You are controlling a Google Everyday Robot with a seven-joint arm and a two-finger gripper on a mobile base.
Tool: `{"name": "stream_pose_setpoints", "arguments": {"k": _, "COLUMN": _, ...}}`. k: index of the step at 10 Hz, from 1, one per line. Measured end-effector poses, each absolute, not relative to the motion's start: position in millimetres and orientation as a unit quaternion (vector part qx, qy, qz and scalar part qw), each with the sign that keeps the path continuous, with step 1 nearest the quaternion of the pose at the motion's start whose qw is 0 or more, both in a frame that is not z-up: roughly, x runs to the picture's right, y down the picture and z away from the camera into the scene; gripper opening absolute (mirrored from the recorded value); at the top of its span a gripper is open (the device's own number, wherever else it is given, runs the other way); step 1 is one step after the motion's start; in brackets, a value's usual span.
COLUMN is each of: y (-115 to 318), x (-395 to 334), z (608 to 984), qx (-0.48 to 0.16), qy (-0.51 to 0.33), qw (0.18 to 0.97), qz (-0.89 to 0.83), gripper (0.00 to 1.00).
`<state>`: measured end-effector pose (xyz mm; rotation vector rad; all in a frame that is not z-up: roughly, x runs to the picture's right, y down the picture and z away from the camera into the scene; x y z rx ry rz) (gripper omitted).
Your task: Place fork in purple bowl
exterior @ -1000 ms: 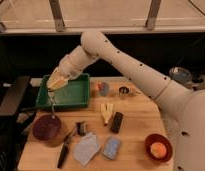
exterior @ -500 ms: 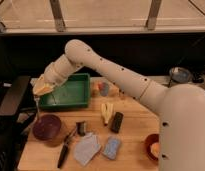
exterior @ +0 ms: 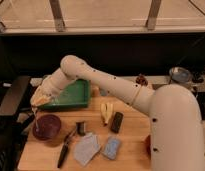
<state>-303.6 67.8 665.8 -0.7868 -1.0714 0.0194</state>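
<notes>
My gripper [exterior: 40,100] is at the left of the table, just above the far-left rim of the purple bowl [exterior: 46,126]. It is shut on the fork [exterior: 34,119], a thin silver piece that hangs down from the fingers over the bowl's left edge. The bowl is round, shallow and dark maroon, and stands on the wooden table [exterior: 131,135] in front of the green tray [exterior: 72,95]. My arm stretches from the lower right across the tray to the gripper.
A black-handled utensil [exterior: 64,148] lies right of the bowl, next to a small dark object [exterior: 81,128]. A banana [exterior: 106,113], a black block [exterior: 116,122] and two grey-blue packets [exterior: 86,148] [exterior: 112,147] lie mid-table. A metal pot [exterior: 180,76] stands back right.
The arm has swung left and down from over the green tray, carrying the fork to the purple bowl's left rim. The gripper has stayed shut.
</notes>
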Motion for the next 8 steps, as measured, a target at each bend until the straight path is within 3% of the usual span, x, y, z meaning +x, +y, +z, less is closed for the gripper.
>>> {"name": "stream_pose_setpoints", "arguments": {"k": 8, "y": 118.7, "x": -295.1, "z": 702.9, "qx": -0.405, "qy": -0.480, "qw": 0.775, "qz": 0.065, "gripper": 0.00}}
